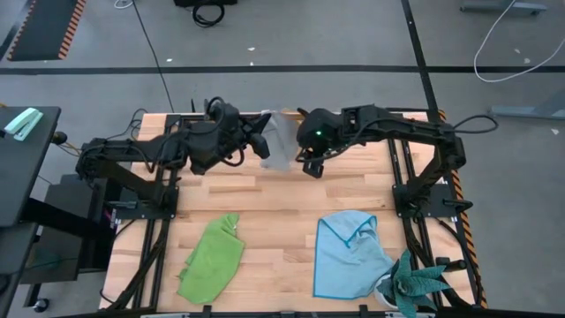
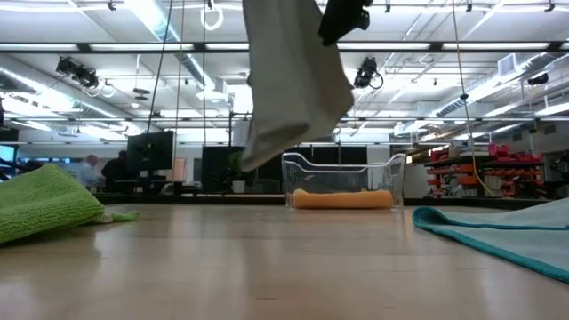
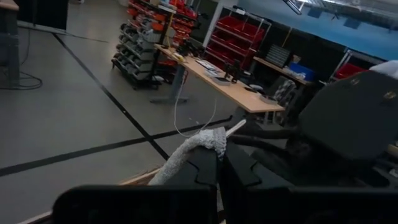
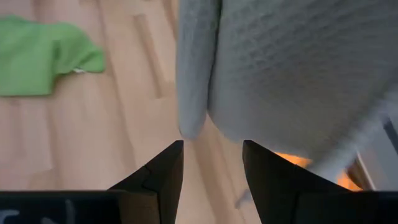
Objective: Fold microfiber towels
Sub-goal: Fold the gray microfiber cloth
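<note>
L gripper (image 1: pixel 261 141), arm extended horiz., fingers clamped on soft grey microfiber towel (image 1: pixel 279 141), hanging above tabletop (image 1: pixel 265 212) rear edge. R gripper (image 1: pixel 311 166) adjacent, angled downward, fingers apart.

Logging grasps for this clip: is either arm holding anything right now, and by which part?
The left gripper is shut on the grey towel, pinching its top edge so it hangs above the table. The right gripper is open, holding nothing.

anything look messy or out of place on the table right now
Nothing damaged or spilled. The lime green microfiber towel and the light blue microfiber towel lie rumpled and unfolded on the wooden table. The left gripper holds the grey microfiber towel in the air.
</note>
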{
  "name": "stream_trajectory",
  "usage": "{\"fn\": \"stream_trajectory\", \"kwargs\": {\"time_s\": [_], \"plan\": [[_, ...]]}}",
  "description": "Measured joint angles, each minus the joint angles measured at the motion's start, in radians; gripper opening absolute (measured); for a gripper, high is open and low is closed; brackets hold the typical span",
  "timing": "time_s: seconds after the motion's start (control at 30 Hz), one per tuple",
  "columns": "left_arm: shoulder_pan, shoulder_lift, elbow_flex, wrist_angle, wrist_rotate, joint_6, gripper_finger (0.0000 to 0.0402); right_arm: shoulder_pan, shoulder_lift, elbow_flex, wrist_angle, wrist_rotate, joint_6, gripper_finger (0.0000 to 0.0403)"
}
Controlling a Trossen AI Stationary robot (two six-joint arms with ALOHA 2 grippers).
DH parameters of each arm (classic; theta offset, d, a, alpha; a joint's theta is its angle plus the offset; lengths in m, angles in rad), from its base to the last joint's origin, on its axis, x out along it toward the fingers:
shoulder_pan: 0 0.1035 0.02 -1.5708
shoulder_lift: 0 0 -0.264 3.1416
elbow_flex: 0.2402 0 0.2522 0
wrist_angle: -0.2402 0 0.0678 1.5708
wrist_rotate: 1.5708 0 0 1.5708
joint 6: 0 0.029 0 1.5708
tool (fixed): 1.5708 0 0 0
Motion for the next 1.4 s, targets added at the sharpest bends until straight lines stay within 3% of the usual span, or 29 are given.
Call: {"fn": "stream_trajectory", "kwargs": {"time_s": [0.33, 0.67, 1.4], "plan": [[0.044, 0.000, 0.000, 0.001, 0.079, 0.013, 0.0006, -0.099, -0.031, 0.000, -0.022, 0.014, 0.003, 0.0171], [0.076, 0.000, 0.000, 0.009, 0.131, 0.013, 0.0006, -0.108, -0.049, 0.000, -0.023, 0.026, 0.010, 0.0171], [0.076, 0.000, 0.000, 0.034, 0.140, 0.019, 0.0006, -0.130, -0.034, -0.020, 0.017, 0.026, 0.004, 0.0171]]}}
